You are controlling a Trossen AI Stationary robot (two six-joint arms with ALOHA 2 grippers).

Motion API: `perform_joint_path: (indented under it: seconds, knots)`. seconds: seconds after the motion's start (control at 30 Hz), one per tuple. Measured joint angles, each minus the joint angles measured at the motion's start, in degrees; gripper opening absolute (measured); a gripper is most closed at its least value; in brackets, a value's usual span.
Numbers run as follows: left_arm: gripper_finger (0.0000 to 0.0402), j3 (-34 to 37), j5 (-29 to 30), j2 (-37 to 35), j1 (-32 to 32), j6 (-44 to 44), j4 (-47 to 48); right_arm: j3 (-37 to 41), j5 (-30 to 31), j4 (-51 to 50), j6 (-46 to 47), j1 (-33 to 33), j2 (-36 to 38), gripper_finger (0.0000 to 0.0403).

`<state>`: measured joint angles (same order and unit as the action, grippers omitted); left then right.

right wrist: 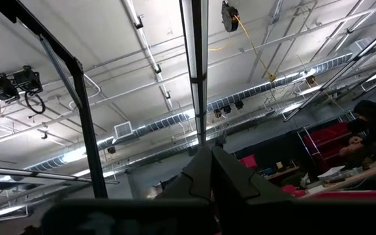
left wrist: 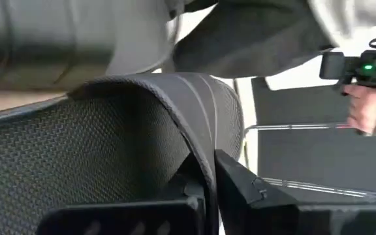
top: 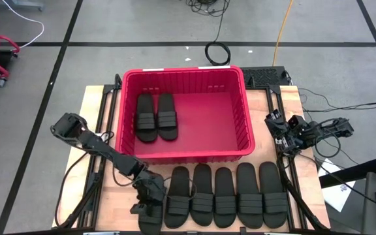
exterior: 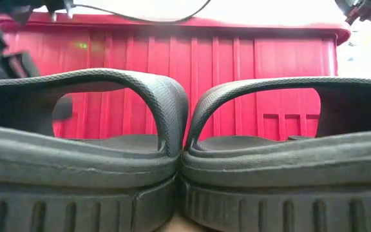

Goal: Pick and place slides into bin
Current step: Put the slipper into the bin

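We have the left gripper (top: 147, 196) down over the leftmost slide (top: 150, 219) of the front row, fingers pinched on its ribbed strap (left wrist: 175, 111), the slide's long axis running from us toward the bin (top: 126, 117). Beyond it to the right lie five more slides (top: 226, 196); the bin sits just ahead, holding two slides (top: 156, 116). Our right gripper (top: 281, 127), fingers pressed together, waits beside the bin's right wall.

Eight slides (top: 214, 196) in all: two lie inside the one red bin (top: 240, 111), and six sit in a row just in front of the bin.
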<state>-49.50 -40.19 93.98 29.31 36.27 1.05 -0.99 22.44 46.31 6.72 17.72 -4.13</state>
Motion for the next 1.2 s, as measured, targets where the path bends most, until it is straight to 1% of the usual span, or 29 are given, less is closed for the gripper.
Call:
perform_joint_path:
  seconds: [0.1, 0.2, 0.3, 0.4, 0.47, 0.53, 0.6, 0.67, 0.73, 0.9, 1.03, 1.13, 1.2]
  knots:
    - [0.0008, -1.14, 0.80, -5.70, -0.40, -0.08, 0.92, 0.00, -0.02, 0.17, 0.08, 0.01, 0.01, 0.0000]
    - [0.0007, -3.83, 6.24, -12.66, -0.59, -0.40, 4.08, 0.00, -0.04, 0.13, 0.09, 0.02, 0.01, 0.0000]
    - [0.0007, -8.25, 12.87, -18.12, -0.95, -2.74, 7.50, 0.00, -0.04, 0.06, 0.09, 0.00, 0.01, 0.0000]
    - [0.0004, -16.28, 20.95, -21.62, -2.52, -6.45, 17.42, 0.00, -0.04, -0.19, 0.07, 0.00, -0.01, 0.0000]
    - [0.0005, -23.43, 26.21, -22.19, -4.93, -10.47, 27.10, 0.00, -0.04, -0.35, 0.07, 0.02, 0.01, 0.0000]
    - [0.0003, -31.73, 30.59, -21.79, -8.26, -14.81, 35.60, 0.00, -0.07, -0.70, -0.01, 0.02, -0.01, 0.0000]
    - [0.0003, -39.56, 32.11, -20.60, -13.70, -16.48, 43.35, 0.00, -0.07, -1.32, -0.03, 0.01, 0.01, 0.0000]
    - [0.0004, -46.00, 31.50, -19.24, -19.78, -18.21, 48.92, 0.00, -0.07, -2.31, -0.07, 0.00, -0.02, 0.0000]
    - [0.0003, -50.32, 30.16, -17.79, -25.66, -21.23, 53.04, 0.00, -0.05, -3.31, -0.28, 0.01, 0.01, 0.0000]
    - [0.0003, -57.55, 25.27, -14.85, -38.15, -32.57, 55.55, 0.00, -0.04, -3.36, -0.51, 0.02, 0.01, 0.0000]
    - [0.0003, -62.54, 17.41, -10.51, -46.59, -39.85, 56.71, 0.00, 0.08, -3.40, -0.37, 0.02, 0.01, 0.0000]
    - [0.0002, -66.30, 9.02, -6.21, -51.25, -45.33, 57.23, 0.00, 1.70, -3.44, -0.90, 0.02, 0.01, 0.0000]
    - [0.0002, -69.19, 4.31, -3.09, -53.76, -49.80, 60.78, 0.00, 2.03, -3.68, -3.13, 0.02, 0.01, 0.0000]
